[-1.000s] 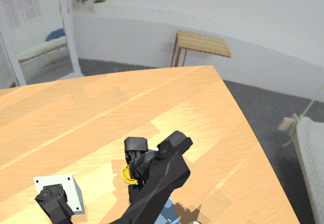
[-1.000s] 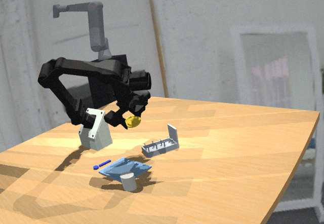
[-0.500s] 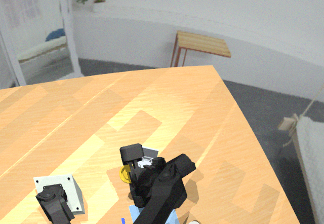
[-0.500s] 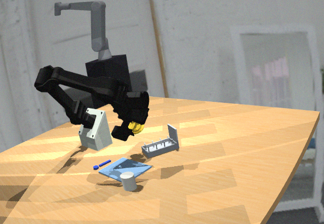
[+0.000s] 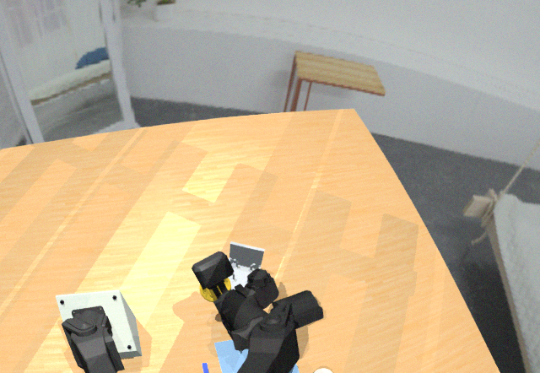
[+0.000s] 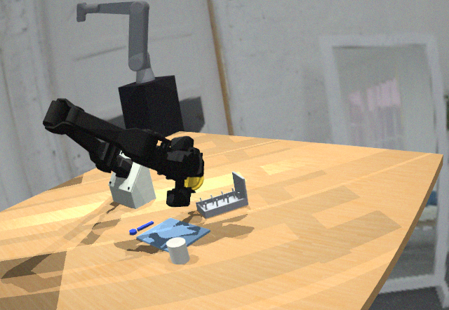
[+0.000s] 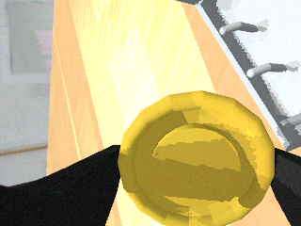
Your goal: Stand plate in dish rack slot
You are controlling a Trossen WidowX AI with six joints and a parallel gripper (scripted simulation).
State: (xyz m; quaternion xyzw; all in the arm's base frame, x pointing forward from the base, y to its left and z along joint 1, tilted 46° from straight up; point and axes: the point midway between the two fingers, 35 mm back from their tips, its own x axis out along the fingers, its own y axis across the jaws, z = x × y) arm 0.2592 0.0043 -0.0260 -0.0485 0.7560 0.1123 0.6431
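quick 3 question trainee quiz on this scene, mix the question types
1. True or false: the gripper holds the yellow plate.
2. Is the plate in the rack yet? A) yes, in a slot B) no, held beside it C) no, flat on the table
3. Fill in: the white cylinder stands at the edge of the blue ____.

Key: 1 true; 2 B; 3 mat
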